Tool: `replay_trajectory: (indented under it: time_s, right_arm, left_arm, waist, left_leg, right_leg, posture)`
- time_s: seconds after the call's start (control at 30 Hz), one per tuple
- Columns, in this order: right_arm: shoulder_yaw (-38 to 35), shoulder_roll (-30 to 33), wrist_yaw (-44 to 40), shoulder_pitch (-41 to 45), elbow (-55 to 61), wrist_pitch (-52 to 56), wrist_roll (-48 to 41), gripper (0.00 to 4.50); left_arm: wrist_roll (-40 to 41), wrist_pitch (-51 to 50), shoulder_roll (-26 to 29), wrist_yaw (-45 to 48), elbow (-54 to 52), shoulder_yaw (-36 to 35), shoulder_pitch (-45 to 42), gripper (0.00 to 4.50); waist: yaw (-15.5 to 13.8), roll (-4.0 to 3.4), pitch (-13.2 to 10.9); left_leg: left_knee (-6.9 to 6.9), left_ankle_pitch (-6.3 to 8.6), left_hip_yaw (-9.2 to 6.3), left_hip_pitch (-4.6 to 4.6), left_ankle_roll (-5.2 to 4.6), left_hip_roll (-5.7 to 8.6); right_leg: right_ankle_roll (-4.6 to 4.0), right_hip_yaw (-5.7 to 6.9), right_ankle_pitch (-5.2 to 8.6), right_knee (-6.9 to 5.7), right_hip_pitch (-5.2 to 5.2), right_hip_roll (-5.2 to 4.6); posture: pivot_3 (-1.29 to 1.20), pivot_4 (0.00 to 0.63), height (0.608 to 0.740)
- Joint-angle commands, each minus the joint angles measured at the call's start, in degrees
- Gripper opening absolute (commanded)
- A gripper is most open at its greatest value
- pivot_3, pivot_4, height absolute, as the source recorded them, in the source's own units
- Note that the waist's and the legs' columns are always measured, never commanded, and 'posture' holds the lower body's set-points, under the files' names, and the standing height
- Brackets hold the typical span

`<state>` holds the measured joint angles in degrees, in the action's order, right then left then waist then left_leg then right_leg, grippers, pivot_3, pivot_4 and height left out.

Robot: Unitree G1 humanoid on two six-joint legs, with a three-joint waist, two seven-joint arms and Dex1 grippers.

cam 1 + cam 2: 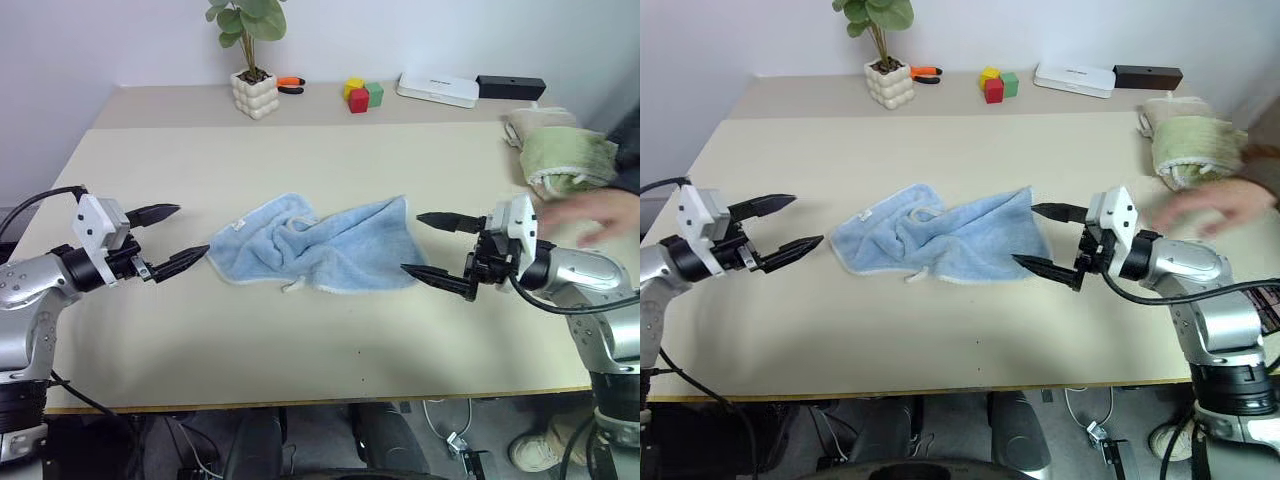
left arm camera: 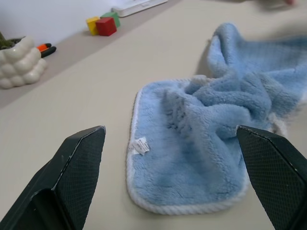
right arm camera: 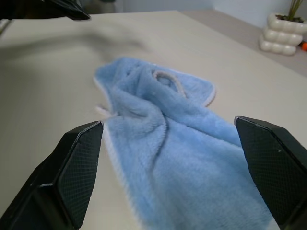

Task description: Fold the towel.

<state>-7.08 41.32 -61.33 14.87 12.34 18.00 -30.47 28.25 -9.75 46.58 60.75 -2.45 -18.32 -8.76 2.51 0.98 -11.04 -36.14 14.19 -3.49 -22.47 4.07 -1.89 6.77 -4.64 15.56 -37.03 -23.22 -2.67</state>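
The towel [image 1: 315, 248] lies crumpled at the centre of the tabletop [image 1: 300, 340], unfolded, bunched through its middle. The left gripper [image 1: 170, 238] hovers at its nine o'clock end and the right gripper [image 1: 432, 245] at three o'clock, both with fingers spread wide and empty, likely flanking the cloth to take its two ends and flatten it first.
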Motion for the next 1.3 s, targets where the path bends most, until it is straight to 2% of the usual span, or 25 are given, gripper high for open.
replay_trajectory:
  time_s: [0.03, 0.13, 0.4, 0.47, 0.6, 0.7, 0.97, 1.1, 1.23, 1.3]
  right_arm:
    - [0.63, -1.7, 1.12, 1.66, -0.24, -1.59, 0.56, 4.5]
    - [0.32, -1.82, 1.78, 1.56, 0.17, -0.89, 0.48, 4.5]
    - [0.09, -2.51, 3.55, 0.88, 0.73, -0.82, 0.5, 4.5]
    - [0.92, -3.41, 4.45, 1.62, 0.66, -1.21, 0.94, 4.5]
    - [3.18, -6.48, 5.91, 2.54, 1.59, -0.62, 0.53, 4.5]
    - [4.39, -7.84, 6.15, 2.38, 2.2, -0.33, 0.61, 4.5]
    - [6.55, -11.61, 10.59, 4.35, 5.11, 1.33, 0.57, 4.5]
    - [7.16, -12.04, 10.74, 5.07, 4.45, 1.11, 0.8, 4.5]
    - [7.02, -13.03, 10.65, 3.77, 4.34, -0.28, 0.48, 4.5]
    - [7.44, -14.02, 11.19, 4.31, 3.58, -1.37, 1.32, 4.5]
  left_arm:
    - [-0.73, 0.98, -0.35, -0.88, -2.21, -0.18, 1.34, 4.45]
    - [-1.2, 1.45, -0.33, -1.09, -1.82, -0.37, 1.66, 4.45]
    - [-5.02, 3.76, 0.87, -4.05, 8.91, -1.32, -3.56, 4.45]
    - [-5.56, 1.67, 0.68, -6.28, 10.2, -1.27, -3.58, 4.45]
    - [0.32, -10.96, -0.81, -11.46, 9.45, -4.3, -3.72, 4.45]
    - [4.18, -20.08, -1.3, -14.61, 4.27, -5.83, -1.43, 4.45]
    - [4.83, -25.45, 1.26, -14.81, -0.06, -5.5, -1.04, 4.45]
    - [-0.26, -13.4, 1.97, -11.47, 1.89, -3.85, -3.67, 4.45]
    - [-11.96, 7.94, 7.36, -4.04, 7.71, 1.8, -3.95, 4.45]
    - [-11.66, 10.63, 8.14, -1.39, 11.35, 2.59, -6.16, 4.45]
  waist:
    - [-0.01, 0.0, 0.0]
    - [-0.05, 0.0, 0.0]
    - [0.0, 0.0, 0.0]
    - [0.18, 0.0, 0.0]
    - [0.11, 0.0, 0.0]
    - [0.08, 0.03, 0.0]
    - [-0.14, 0.03, 0.0]
    - [-0.09, 0.03, 0.0]
    - [0.07, 0.03, 0.0]
    - [0.1, -0.02, -0.02]
  left_leg:
    - [0.01, 0.0, 0.0, 0.0, 0.0, 0.0]
    - [0.0, 0.0, 0.0, -0.01, 0.0, 0.0]
    - [0.0, 0.0, 0.0, -0.01, 0.0, 0.01]
    - [0.0, 0.0, 0.0, 0.0, 0.0, 0.0]
    - [0.0, 0.0, -0.01, 0.0, 0.0, -0.01]
    - [-0.01, 0.0, -0.02, -0.01, 0.0, -0.01]
    - [-0.01, 0.0, -0.03, -0.02, 0.01, 0.0]
    - [0.0, 0.0, -0.03, -0.02, 0.01, 0.0]
    - [0.03, 0.0, -0.01, -0.01, 0.01, 0.0]
    - [0.08, 0.0, 0.05, 0.0, 0.01, 0.0]
  right_leg:
    - [0.05, 0.0, -0.03, 0.0, 0.0, 0.0]
    - [0.06, 0.0, -0.04, 0.0, 0.0, -0.01]
    - [0.07, 0.01, -0.04, 0.0, 0.0, 0.0]
    - [0.07, 0.0, -0.04, -0.01, 0.0, 0.0]
    - [0.07, 0.0, -0.04, -0.08, -0.04, 0.01]
    - [0.08, 0.01, -0.04, -0.09, -0.04, 0.0]
    - [0.07, 0.03, -0.04, -0.09, -0.03, -0.02]
    - [0.07, 0.03, -0.04, -0.08, -0.03, -0.01]
    - [0.05, 0.02, -0.04, -0.03, -0.04, 0.0]
    - [0.03, -0.02, -0.02, -0.02, -0.09, -0.01]
  posture:
    - [0.0, 0.15, 0.74]
    - [0.0, 0.15, 0.74]
    - [0.0, 0.15, 0.74]
    - [0.0, 0.15, 0.74]
    - [0.0, 0.15, 0.74]
    - [0.0, 0.15, 0.74]
    - [0.0, 0.15, 0.74]
    - [0.0, 0.15, 0.74]
    - [0.0, 0.15, 0.74]
    - [0.0, 0.15, 0.74]
